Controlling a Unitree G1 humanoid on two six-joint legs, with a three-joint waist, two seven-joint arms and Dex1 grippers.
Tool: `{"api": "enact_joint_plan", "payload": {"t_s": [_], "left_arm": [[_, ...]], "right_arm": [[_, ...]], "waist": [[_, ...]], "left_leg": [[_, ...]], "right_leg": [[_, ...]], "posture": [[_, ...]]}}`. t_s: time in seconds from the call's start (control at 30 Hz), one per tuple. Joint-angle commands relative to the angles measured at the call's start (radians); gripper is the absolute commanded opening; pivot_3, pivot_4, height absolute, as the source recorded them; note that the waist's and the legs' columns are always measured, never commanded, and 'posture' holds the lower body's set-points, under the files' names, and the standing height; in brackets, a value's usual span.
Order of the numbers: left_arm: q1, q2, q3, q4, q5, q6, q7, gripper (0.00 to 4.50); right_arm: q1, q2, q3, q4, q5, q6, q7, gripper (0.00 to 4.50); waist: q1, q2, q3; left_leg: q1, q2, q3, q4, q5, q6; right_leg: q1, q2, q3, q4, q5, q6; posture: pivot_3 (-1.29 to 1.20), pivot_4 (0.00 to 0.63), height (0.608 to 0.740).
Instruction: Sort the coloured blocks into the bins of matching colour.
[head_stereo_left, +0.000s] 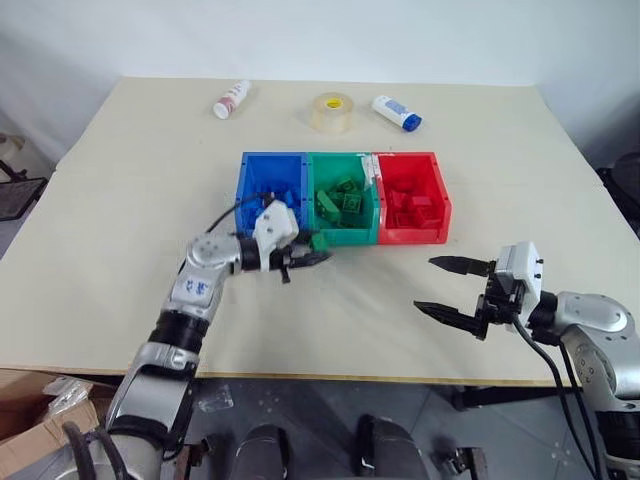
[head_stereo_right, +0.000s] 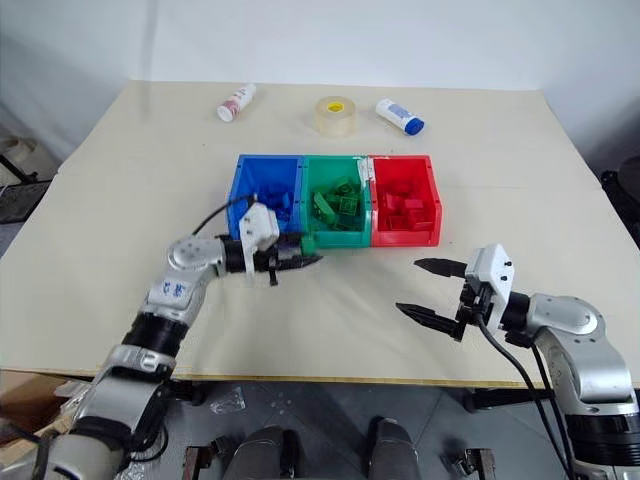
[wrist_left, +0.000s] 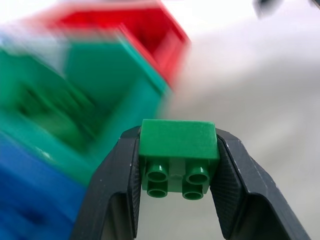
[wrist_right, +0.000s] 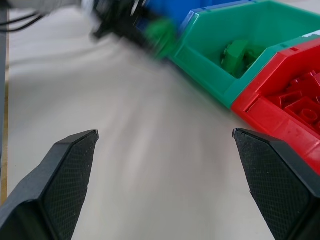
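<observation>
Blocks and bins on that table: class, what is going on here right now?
A robot is sorting blocks by colour. Its left tool is shut on a green block, held just in front of the green bin. The right tool hangs open and empty over the table. The blue bin, green bin and red bin already hold matching blocks.
</observation>
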Motion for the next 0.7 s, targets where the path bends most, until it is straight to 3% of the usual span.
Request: {"api": "enact_joint_plan", "payload": {"t_s": [0.03,0.17,0.33,0.53,0.7], "left_arm": [[-0.124,-0.033,0.038,0.132,0.008,-0.022,0.069,1.49],[-0.246,-0.065,0.054,0.332,0.028,-0.097,0.097,2.76],[-0.3,-0.081,0.083,0.437,0.012,-0.152,0.072,4.37],[-0.246,-0.046,0.11,0.351,-0.035,-0.152,-0.054,4.44],[-0.018,0.116,0.164,0.058,-0.135,-0.024,-0.188,4.44]], "right_arm": [[0.004,-0.003,-0.042,-0.04,0.024,-0.012,-0.015,4.5],[0.001,0.002,-0.039,-0.043,0.024,-0.015,-0.026,4.5],[-0.007,0.002,-0.034,-0.039,0.026,-0.017,-0.033,4.5],[-0.036,-0.004,-0.024,-0.013,0.024,-0.019,-0.015,4.5],[-0.115,-0.043,0.013,0.09,-0.005,-0.043,0.079,4.5]], "waist": [[0.003,0.0,0.0],[0.002,0.0,0.0],[-0.002,-0.001,0.0],[-0.005,-0.001,0.0],[-0.032,0.0,0.0]], "left_leg": [[0.0,0.0,0.0,0.0,0.0,0.0],[0.0,0.0,0.0,0.0,0.0,0.0],[0.0,0.0,0.0,-0.001,0.0,0.0],[0.0,0.0,0.0,-0.001,0.0,0.0],[0.001,0.0,0.0,-0.002,0.0,0.0]], "right_leg": [[0.0,0.0,0.0,0.0,0.0,0.0],[0.0,0.0,0.0,-0.002,0.0,0.0],[0.0,0.0,0.0,-0.002,0.0,0.0],[0.0,0.0,0.0,-0.002,0.0,0.001],[0.0,0.0,0.0,0.0,0.0,0.001]], "posture": [[0.0,0.15,0.74],[0.0,0.15,0.74],[0.0,0.15,0.74],[0.0,0.15,0.74],[0.0,0.15,0.74]]}}
